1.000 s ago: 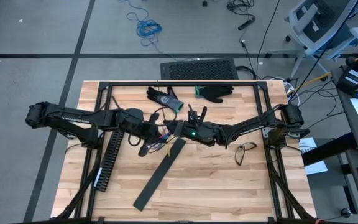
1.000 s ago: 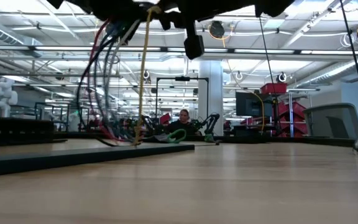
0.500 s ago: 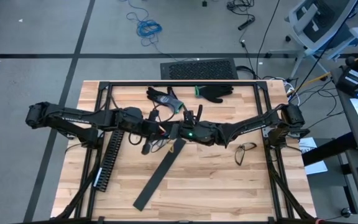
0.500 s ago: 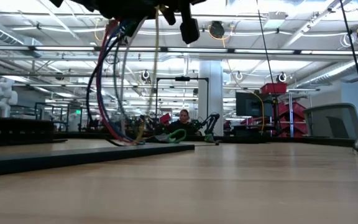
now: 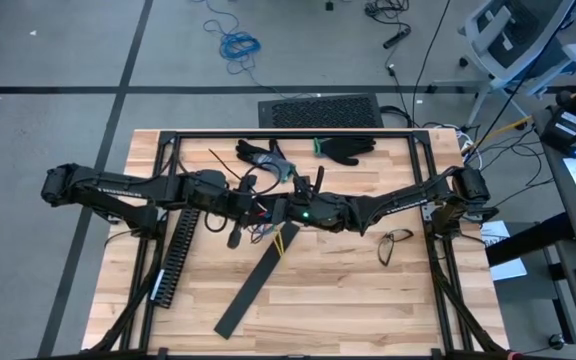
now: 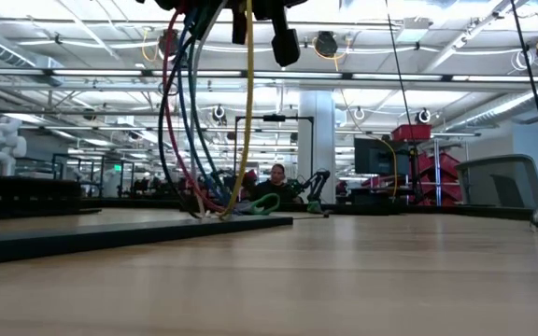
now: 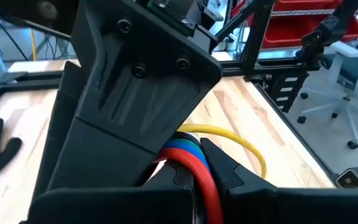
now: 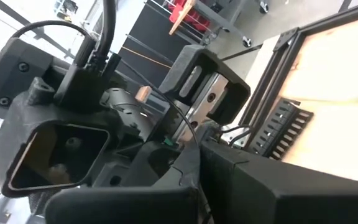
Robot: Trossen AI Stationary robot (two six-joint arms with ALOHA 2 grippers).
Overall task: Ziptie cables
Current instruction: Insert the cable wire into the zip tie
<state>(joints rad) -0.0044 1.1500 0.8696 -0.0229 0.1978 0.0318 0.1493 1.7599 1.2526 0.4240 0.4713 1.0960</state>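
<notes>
Left claw pinching the cables, right claw pressed together alongside, mid-surface. Bundle now hanging straighter than a second ago, loose ends brushing the surface; probably tie being cinched.

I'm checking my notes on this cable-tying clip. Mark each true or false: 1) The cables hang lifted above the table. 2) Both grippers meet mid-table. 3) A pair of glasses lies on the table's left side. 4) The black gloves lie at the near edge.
1) True: the cables hang in loops, low ends near the table.
2) True: left gripper and right gripper meet there.
3) False: the glasses lie right.
4) False: the gloves lie at the far edge.
</notes>
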